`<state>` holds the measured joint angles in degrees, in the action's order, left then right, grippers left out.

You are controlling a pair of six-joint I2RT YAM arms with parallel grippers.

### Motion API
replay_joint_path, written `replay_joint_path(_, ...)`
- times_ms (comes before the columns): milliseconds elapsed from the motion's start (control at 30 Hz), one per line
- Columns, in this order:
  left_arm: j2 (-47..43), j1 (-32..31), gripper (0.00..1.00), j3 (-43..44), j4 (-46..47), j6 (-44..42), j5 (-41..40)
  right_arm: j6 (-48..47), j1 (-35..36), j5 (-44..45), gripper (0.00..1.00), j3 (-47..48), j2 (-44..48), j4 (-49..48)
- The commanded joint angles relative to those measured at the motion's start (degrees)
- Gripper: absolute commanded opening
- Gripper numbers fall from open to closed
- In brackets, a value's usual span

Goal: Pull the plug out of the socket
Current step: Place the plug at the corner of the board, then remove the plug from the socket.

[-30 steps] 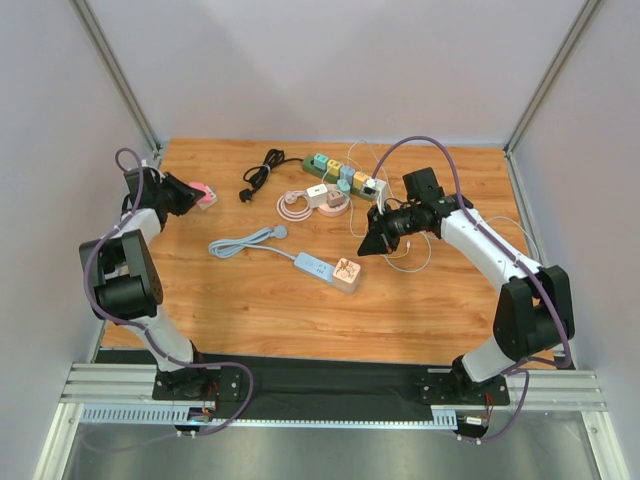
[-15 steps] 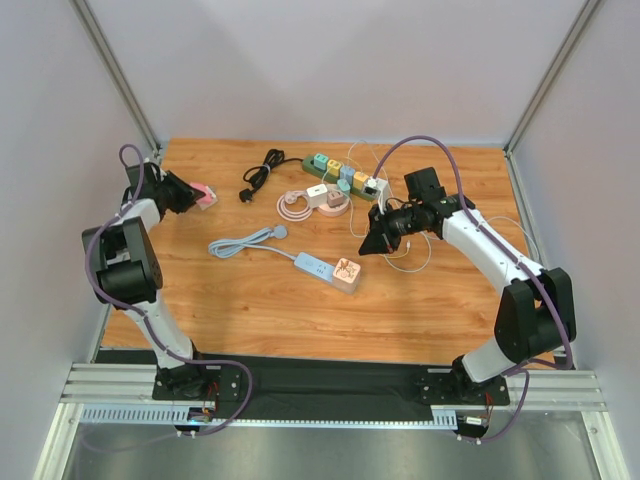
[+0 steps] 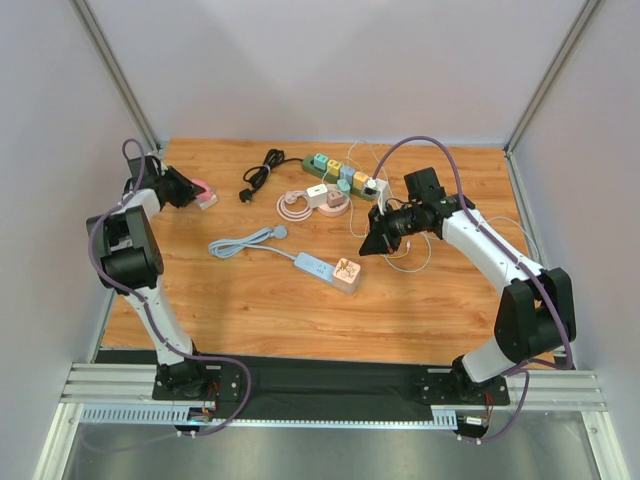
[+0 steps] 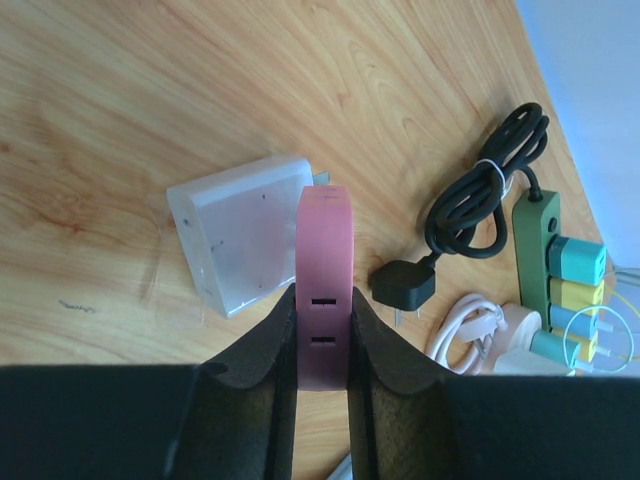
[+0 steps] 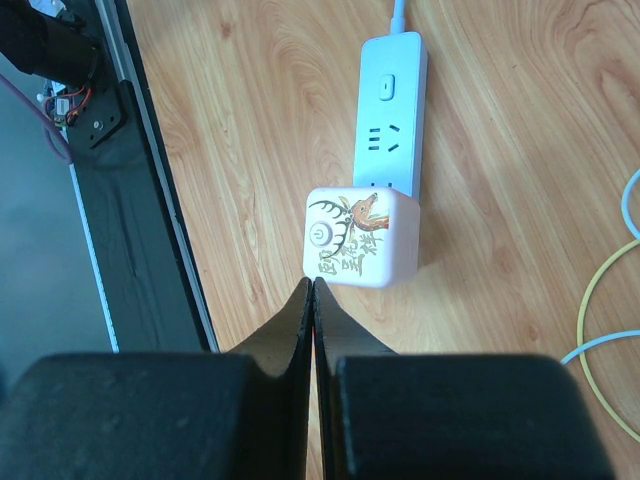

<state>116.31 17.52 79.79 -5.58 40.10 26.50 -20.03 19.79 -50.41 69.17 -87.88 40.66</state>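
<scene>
So the left end effector [image 4: 322,302] is clamped on the pink socket block [image 4: 324,240], pinching its two flat sides, way over at the far left of the desk [image 3: 300,320]. The white charger [image 4: 245,232] sits right against the pink block's side. There's a bit of metal prong [image 4: 320,179] showing where the two meet, but I can't tell from the wrist view whether it's seated in the socket or already loose.

The right end effector [image 5: 314,288] is fully closed with nothing in it. It hangs over the middle of the desk, just short of the deer-print cube [image 5: 360,238] plugged into the end of the light blue power strip [image 5: 390,110].

My take on handling: both the pink block and the charger look like light, hard plastic, so neither will squash. Smooth shells like that can slip, though. A light socket will also just ride along with the plug if nothing pins it, so holding the pink block the way it's held now makes sense. I'd grab the charger across its broad flat faces, close to the prong end, and pull straight out along the prongs — twisting risks bending them. The right arm is well apart from that pair, so it would need to travel across and open first.
</scene>
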Motion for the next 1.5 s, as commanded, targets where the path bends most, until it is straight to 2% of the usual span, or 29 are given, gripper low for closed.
replay_joint_path(0,1.5,0.7,0.21,3.9,-1.8,-1.2,0.9,-1.6,-0.1,0.4,0.0,-0.2,0.8,-0.1)
replay_joint_path(67,2.7,0.8,0.3,4.4,-2.0,-1.2,0.7,-1.7,-0.2,0.3,0.0,-0.2,0.5,-0.1)
replay_joint_path(100,3.0,0.8,0.41,4.8,-2.1,-1.1,0.7,-1.7,-0.2,0.4,0.0,-0.1,0.4,-0.1)
replay_joint_path(167,3.4,0.8,0.52,4.7,-2.4,-1.0,0.7,-1.8,-0.1,0.5,0.0,-0.1,0.2,0.0)
replay_joint_path(333,2.0,1.0,0.67,4.2,-3.1,-3.2,0.0,-1.9,-0.1,0.7,0.0,-0.1,-0.1,0.1)
replay_joint_path(567,-6.6,1.4,0.68,-0.3,-3.4,-7.7,-4.2,-2.9,-0.2,1.8,0.0,-0.2,0.0,0.3)
replay_joint_path(833,-18.9,0.6,0.7,-11.6,3.5,-7.8,1.6,-5.9,-0.2,3.2,0.0,-1.3,1.7,-0.4)
replay_joint_path(933,-21.5,-1.3,0.7,-13.1,3.1,-7.3,4.4,-7.3,-0.1,3.7,0.01,-2.6,2.9,-1.7)
replay_joint_path(1100,-26.4,-8.6,0.7,-12.9,-1.6,-11.6,4.9,-9.8,0.4,4.3,0.04,-6.4,7.1,-7.3)
replay_joint_path(1200,-32.1,-12.6,0.7,-13.7,-3.9,-14.2,3.6,-11.7,1.8,5.0,0.1,-9.8,10.2,-11.2)
replay_joint_path(1267,-34.4,-15.1,0.7,-14.6,-6.5,-16.3,3.0,-12.5,3.8,6.3,0.2,-11.9,11.8,-12.7)
replay_joint_path(1300,-36.9,-15.9,0.7,-15.3,-6.9,-16.7,2.9,-12.7,4.5,8.6,0.27,-12.5,12.2,-14.2)
replay_joint_path(1333,-38.3,-17.0,0.7,-16.1,-7.2,-17.0,2.9,-12.8,5.4,10.0,0.42,-13.3,12.6,-14.9)
replay_joint_path(1400,-42.0,-17.3,0.71,-19.4,-7.2,-16.8,4.2,-12.7,8.4,14.5,0.56,-13.8,13.4,-16.4)
replay_joint_path(1433,-43.2,-19.1,0.71,-20.5,-7.2,-16.8,5.0,-12.6,9.5,16.3,0.67,-14.1,13.6,-16.9)
replay_joint_path(1467,-44.2,-19.7,0.71,-22.4,-7.4,-16.9,5.5,-12.6,10.7,18.2,0.73,-14.8,13.6,-17.5)
